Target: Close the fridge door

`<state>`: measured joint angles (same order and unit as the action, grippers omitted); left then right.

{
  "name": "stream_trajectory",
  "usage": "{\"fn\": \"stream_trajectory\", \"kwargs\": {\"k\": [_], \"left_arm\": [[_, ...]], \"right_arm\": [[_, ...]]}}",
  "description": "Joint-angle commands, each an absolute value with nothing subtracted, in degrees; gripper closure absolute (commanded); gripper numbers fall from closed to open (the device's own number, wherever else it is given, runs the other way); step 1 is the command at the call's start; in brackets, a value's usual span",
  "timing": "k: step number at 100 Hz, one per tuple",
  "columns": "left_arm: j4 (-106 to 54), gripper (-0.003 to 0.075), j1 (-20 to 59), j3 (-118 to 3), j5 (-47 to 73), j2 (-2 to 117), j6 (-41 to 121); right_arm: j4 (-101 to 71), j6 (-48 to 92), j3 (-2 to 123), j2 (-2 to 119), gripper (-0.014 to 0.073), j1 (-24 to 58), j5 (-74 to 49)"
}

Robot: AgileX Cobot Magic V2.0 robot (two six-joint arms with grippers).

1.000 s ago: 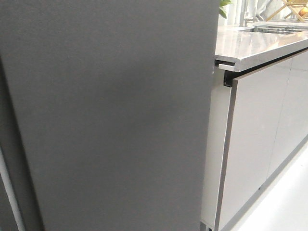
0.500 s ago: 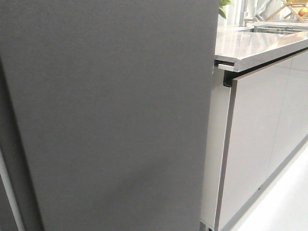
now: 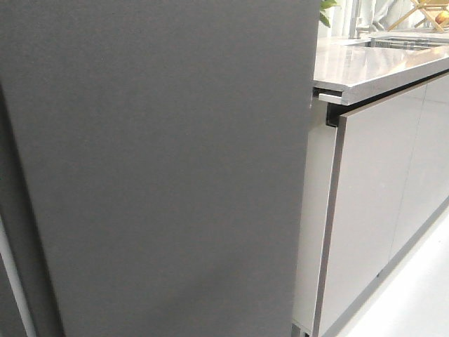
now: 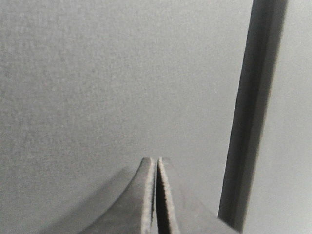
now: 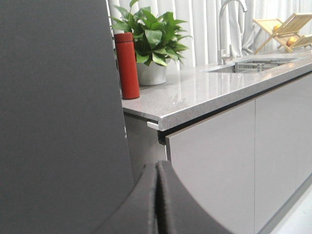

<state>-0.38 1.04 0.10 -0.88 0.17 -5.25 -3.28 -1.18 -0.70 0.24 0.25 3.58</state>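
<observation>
The fridge door [image 3: 161, 168] is a flat matte dark grey panel that fills most of the front view; a pale strip [image 3: 12, 281] runs along its lower left edge. In the left wrist view my left gripper [image 4: 156, 160] is shut and empty, its tips close to the grey door face [image 4: 112, 83], with a dark vertical gap [image 4: 251, 112] beside it. I cannot tell whether the tips touch the door. My right gripper [image 5: 157, 164] is shut and empty, in front of the door's edge [image 5: 53, 117] and the cabinet. Neither gripper shows in the front view.
A grey stone countertop [image 3: 379, 67] with pale glossy cabinet fronts [image 3: 372, 203] stands right of the door. On it are a red flask [image 5: 126, 66], a potted plant [image 5: 151, 39], a tap [image 5: 229, 19] and a wooden rack [image 5: 285, 27]. White floor [image 3: 414, 295] lies at the lower right.
The shading on the door face has changed only slightly. The door's edges and the cabinet have not visibly shifted.
</observation>
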Motion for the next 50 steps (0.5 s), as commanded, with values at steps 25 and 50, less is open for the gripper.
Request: {"fn": "stream_trajectory", "kwargs": {"k": [25,50], "left_arm": [[-0.5,0.0741,1.3,1.7,-5.3,1.3,-5.5],[-0.5,0.0741,1.3,1.7,-5.3,1.3,-5.5]], "right_arm": [[-3.2,-1.2,-1.3,-1.2,0.067,-1.7,4.9],[-3.2,-1.2,-1.3,-1.2,0.067,-1.7,4.9]]}}
